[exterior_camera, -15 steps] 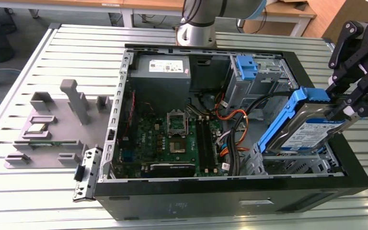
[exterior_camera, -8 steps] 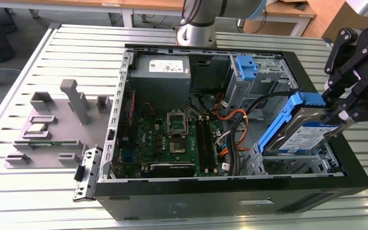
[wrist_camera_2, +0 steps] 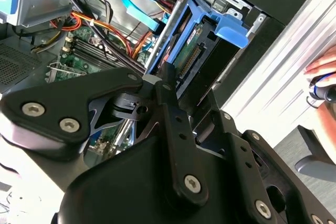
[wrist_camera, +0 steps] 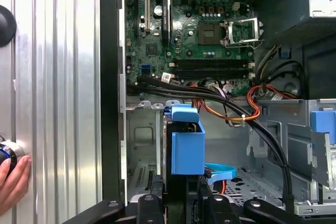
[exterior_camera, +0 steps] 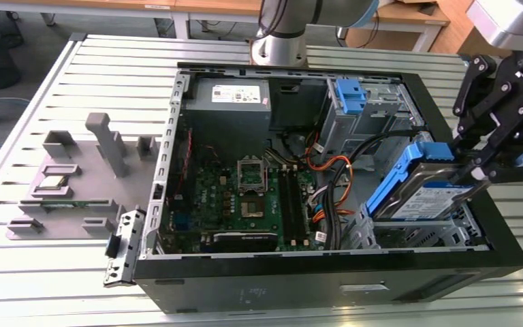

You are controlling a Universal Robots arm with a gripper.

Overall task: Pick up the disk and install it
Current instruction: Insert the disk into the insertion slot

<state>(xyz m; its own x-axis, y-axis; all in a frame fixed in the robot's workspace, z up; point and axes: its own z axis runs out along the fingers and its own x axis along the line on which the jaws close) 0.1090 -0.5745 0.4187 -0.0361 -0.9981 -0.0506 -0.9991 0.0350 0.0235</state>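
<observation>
Your disk [exterior_camera: 416, 191] sits tilted in its blue carrier, lower end at the drive cage [exterior_camera: 425, 237], in the corner of the computer case [exterior_camera: 289, 293] at the exterior view's right. The gripper [exterior_camera: 473, 169] has its jaws clenched on the disk's raised edge. You can't make out the print on its blue-and-white label or on the power supply's white label [exterior_camera: 234, 93].

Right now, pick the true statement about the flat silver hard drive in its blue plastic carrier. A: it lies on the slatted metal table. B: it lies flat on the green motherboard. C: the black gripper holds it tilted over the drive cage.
C: in the exterior view the black gripper is shut on the silver disk, which tilts over the metal drive cage in the open black case.
</observation>
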